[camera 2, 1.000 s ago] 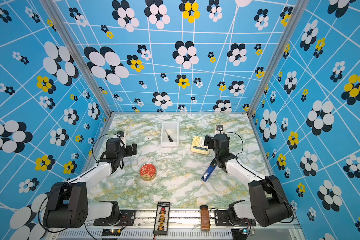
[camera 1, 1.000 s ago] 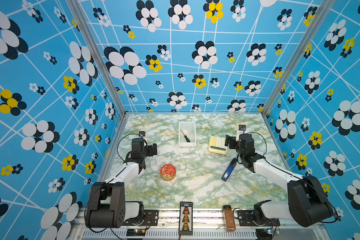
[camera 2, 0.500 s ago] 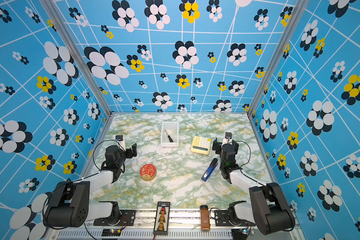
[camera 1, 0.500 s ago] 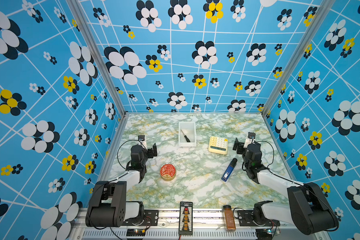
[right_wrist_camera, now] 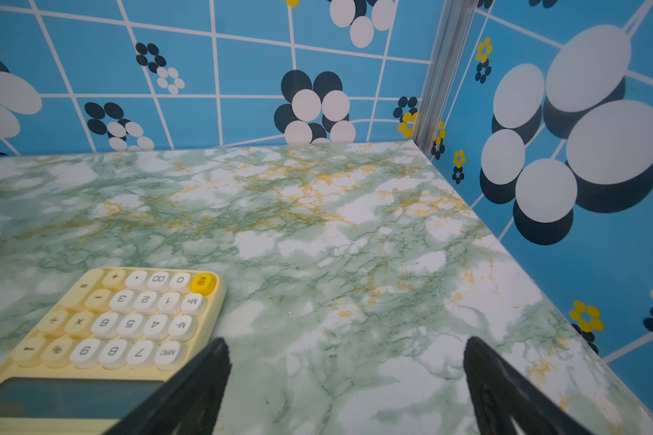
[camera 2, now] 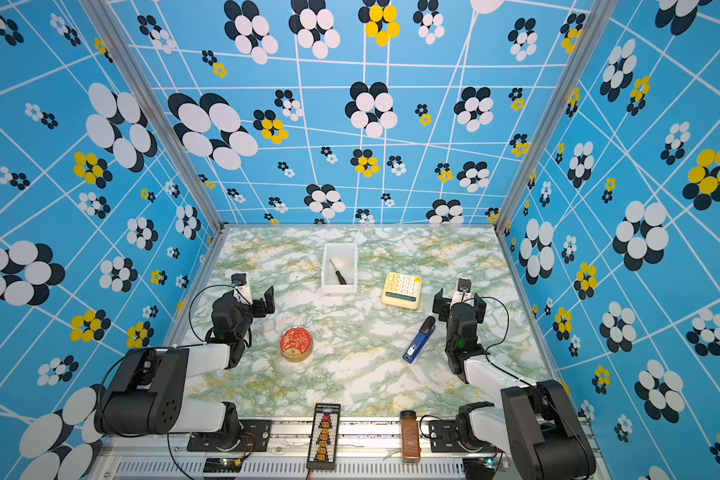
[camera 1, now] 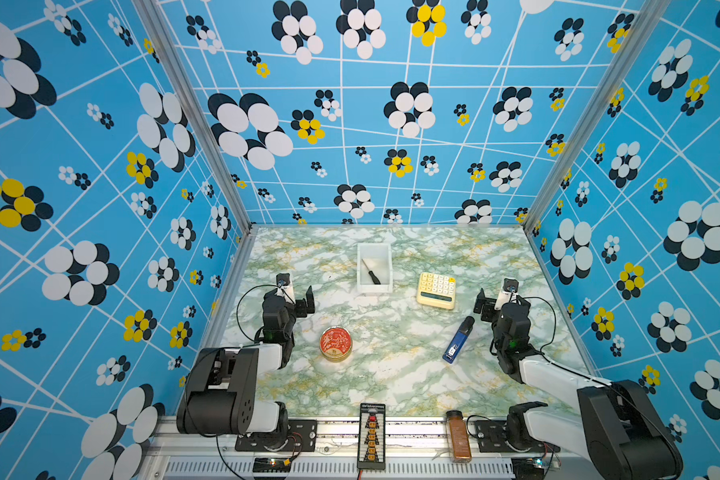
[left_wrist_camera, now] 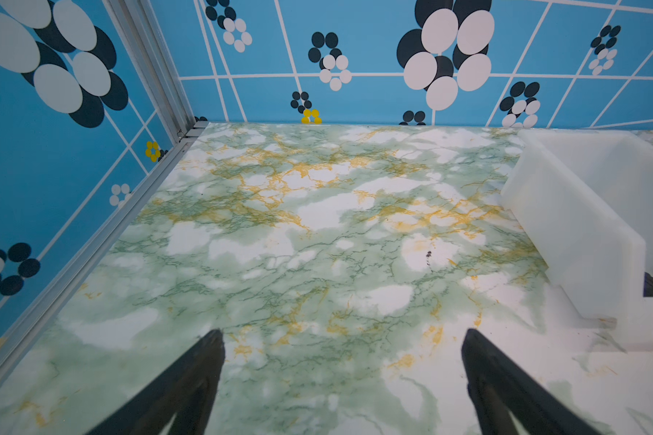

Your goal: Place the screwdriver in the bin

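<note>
Already the screwdriver (camera 1: 371, 272) lay inside the bin (camera 1: 374, 289).
Left end effector (left_wrist_camera: 342, 335) and right end effector (right_wrist_camera: 345, 342) hung spread and empty, work apparently done.

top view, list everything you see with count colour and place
table: 1, green-white marble, booth floor
bin: 1, translucent white, far middle of table
screwdriver: 1, black handle and grey shaft, inside the bin
calculator: 1, pale yellow, right of the bin
stick-shaped gadget: 1, blue and black, near the right arm
round tin: 1, red lid, near the left arm
connector strip: 1, black with orange, front rail
bottle: 1, brown, on front rail
left hand: 1, black, open and empty, left of the bin
right hand: 1, black, open and empty, right of the calculator
</note>
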Tool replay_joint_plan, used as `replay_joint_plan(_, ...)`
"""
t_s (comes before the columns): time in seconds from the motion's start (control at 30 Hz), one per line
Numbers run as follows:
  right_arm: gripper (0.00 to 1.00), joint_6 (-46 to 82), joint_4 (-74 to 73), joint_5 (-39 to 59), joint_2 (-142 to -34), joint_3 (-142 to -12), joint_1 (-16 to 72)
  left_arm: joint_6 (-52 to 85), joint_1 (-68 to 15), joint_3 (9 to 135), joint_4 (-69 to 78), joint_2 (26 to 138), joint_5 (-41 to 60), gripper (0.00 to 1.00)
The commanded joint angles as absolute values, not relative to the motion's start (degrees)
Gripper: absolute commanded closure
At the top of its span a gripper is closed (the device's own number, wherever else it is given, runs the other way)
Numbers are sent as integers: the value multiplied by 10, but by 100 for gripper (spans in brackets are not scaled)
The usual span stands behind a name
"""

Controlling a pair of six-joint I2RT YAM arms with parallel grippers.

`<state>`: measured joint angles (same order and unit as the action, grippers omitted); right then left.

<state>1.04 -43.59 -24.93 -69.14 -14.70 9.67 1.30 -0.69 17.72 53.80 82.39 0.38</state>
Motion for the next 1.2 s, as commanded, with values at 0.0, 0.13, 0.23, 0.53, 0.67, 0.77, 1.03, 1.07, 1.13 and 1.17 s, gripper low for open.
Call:
replay_joint_plan(0.0, 1, 0, -471, -234, -707, -146, 92, 11, 0, 160, 606, 850, 4, 1)
replay_joint_plan(0.13, 1, -5, -508, -222, -740, -149, 87, 11, -1, 146, 664, 885, 2, 1)
replay_joint_plan(0.23, 1, -2, -532, -201, -763, -151, 79, 10, -2, 140, 687, 896, 5, 1)
replay_joint_plan(0.53, 1, 4, -607, -167, -865, -163, 48, 11, -1, 131, 702, 896, 3, 1)
replay_joint_plan(0.67, 1, 1, -630, -168, -895, -173, 47, 10, -1, 117, 733, 901, 6, 1)
replay_joint_plan(0.77, 1, 5, -534, -166, -886, -213, 45, 11, -1, 103, 766, 908, 2, 1)
replay_joint_plan(1.03, 1, 18, -518, -131, -886, -220, 25, 11, -1, 91, 800, 918, 2, 1)
replay_joint_plan(1.07, 1, 17, -518, -131, -886, -220, 25, 11, -1, 90, 800, 918, 3, 1)
replay_joint_plan(1.13, 1, 16, -517, -131, -885, -220, 25, 11, -1, 91, 801, 918, 1, 1)
replay_joint_plan(1.17, 1, 16, -517, -131, -885, -220, 25, 11, -1, 91, 801, 918, 2, 1)
